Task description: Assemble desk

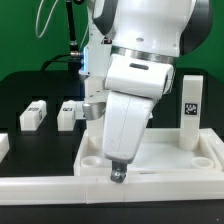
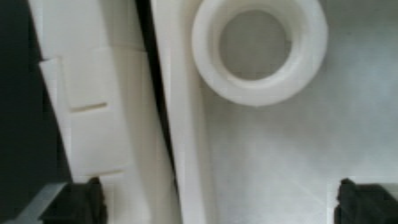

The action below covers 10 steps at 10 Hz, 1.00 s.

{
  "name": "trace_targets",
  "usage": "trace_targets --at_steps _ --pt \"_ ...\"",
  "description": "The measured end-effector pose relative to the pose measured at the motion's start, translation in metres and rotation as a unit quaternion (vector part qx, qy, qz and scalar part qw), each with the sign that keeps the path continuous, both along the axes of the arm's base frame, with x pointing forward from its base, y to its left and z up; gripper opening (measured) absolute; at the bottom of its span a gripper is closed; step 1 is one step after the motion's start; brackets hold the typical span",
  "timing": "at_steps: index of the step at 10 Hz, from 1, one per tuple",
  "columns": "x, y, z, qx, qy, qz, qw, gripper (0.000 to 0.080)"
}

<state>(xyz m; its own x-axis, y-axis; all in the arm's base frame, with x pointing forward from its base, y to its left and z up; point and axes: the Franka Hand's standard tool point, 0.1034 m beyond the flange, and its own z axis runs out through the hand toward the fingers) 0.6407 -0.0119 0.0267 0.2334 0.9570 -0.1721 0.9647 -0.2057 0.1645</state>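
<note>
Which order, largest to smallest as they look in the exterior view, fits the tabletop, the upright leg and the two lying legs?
1. tabletop
2. upright leg
3. lying legs: both look alike, so they are not ranked against each other.

No words or numbers are showing legibly; black-and-white square tags (image 1: 191, 98) are sitting on the upright leg (image 1: 191, 128) and two lying legs (image 1: 33, 117).

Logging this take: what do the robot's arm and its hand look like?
The arm is glossy white, built of bulky rounded shells, with a dark grey band at one joint. Black cabling shows behind it. The hand is a white tapering block ending in small dark grey fingers. No markings are visible on it.
</note>
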Motion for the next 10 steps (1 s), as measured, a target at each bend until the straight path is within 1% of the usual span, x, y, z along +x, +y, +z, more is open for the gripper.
trace_targets --at_steps 3,4,5,6,7,8,10 --pt "0.0 -0.001 0.0 0.0 0.0 -0.001 1.0 0.0649" --pt "0.001 -0.001 0.002 0.0 -0.001 -0.001 1.0 0.0649" --pt "0.003 0.0 0.025 -0.003 0.009 -0.016 1.0 0.0649" --pt "0.004 -0.003 0.046 -0.003 0.013 -0.029 0.999 0.0649" --pt "0.002 -0.014 0.069 -0.009 0.024 -0.046 0.999 0.0649" --pt "0.003 -0.022 0.086 -0.007 0.013 -0.07 0.997 0.0649" --pt "0.003 -0.023 0.083 0.001 -0.003 -0.134 0.991 0.0649"
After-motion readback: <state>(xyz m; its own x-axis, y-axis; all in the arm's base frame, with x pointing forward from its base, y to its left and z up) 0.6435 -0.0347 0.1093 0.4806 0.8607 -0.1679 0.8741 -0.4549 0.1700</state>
